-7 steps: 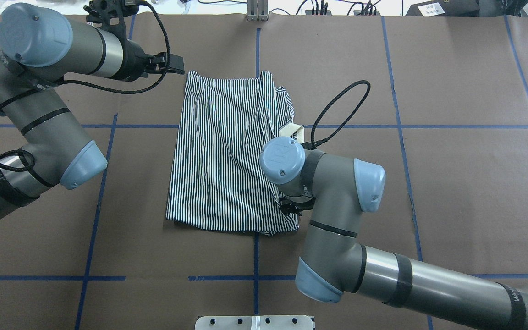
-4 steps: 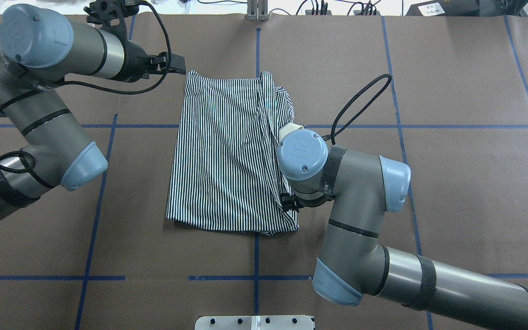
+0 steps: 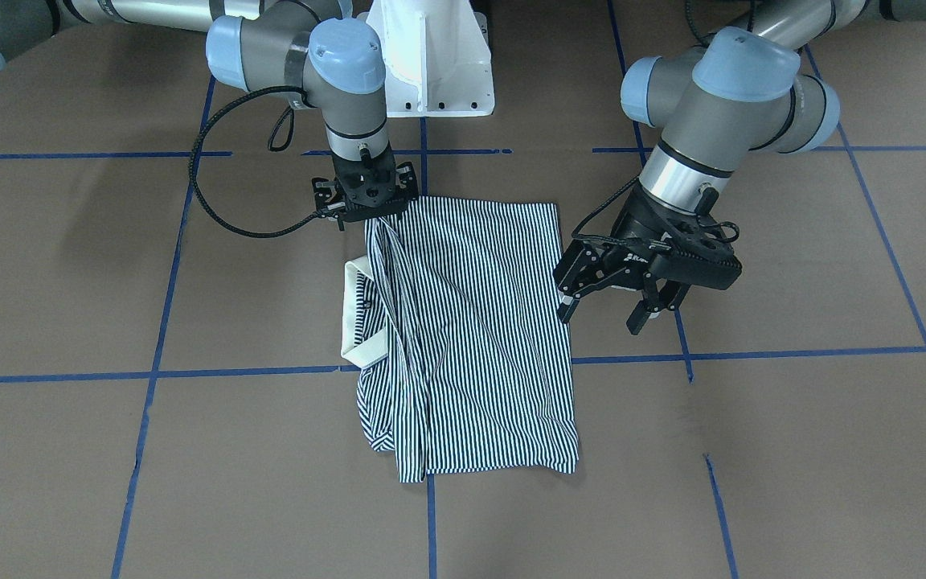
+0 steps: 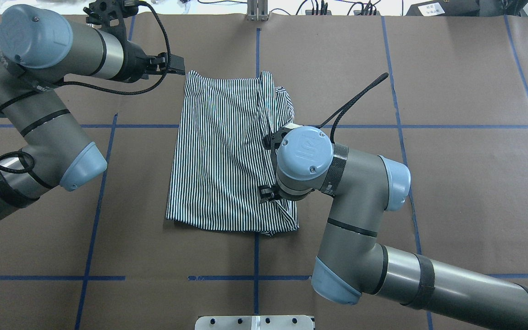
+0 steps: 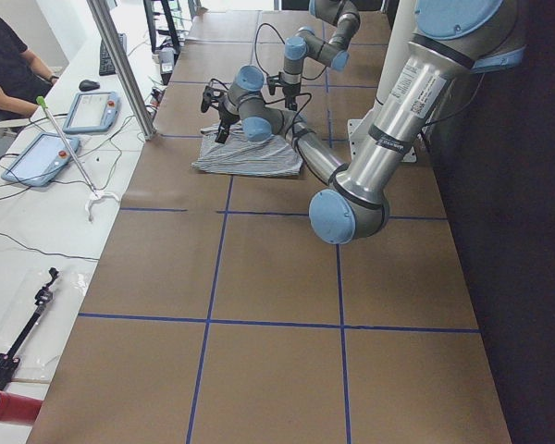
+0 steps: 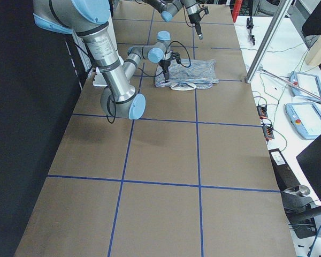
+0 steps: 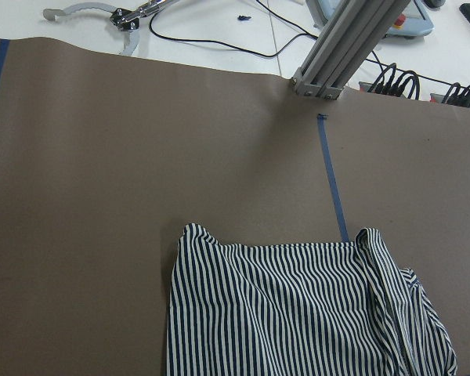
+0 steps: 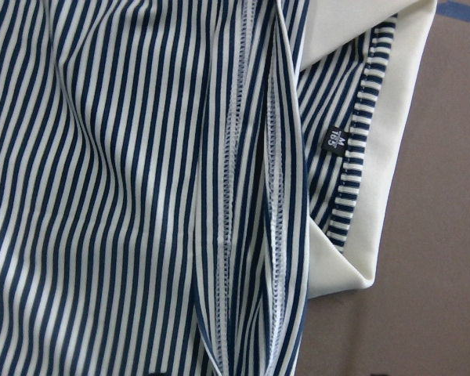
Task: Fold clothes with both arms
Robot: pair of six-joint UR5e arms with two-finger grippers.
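Note:
The striped polo shirt [image 4: 218, 151] lies flat in the middle of the table, folded lengthwise, with a ridge of doubled fabric along its right side. Its cream collar [image 3: 354, 322] sticks out beside that ridge and fills the right of the right wrist view [image 8: 407, 141]. My right gripper [image 3: 370, 219] points straight down on the ridge at the shirt's edge nearest the base. Its jaws look spread, and in the overhead view they show to the left of the wrist. My left gripper [image 3: 598, 320] hangs open above the table, just off the shirt's far left corner [image 4: 190, 75], holding nothing.
Brown paper with blue tape lines [image 4: 257, 256] covers the table. The white pedestal base [image 3: 431, 64] stands on the robot's side. An aluminium post [image 7: 337, 55] and cables [image 4: 319, 7] line the far edge. A seated person [image 5: 5, 65] and tablets [image 5: 88, 111] are at a side table.
My right wrist shifted to the right and then turned over the shirt's right fold. The left arm and the shirt stayed where they were.

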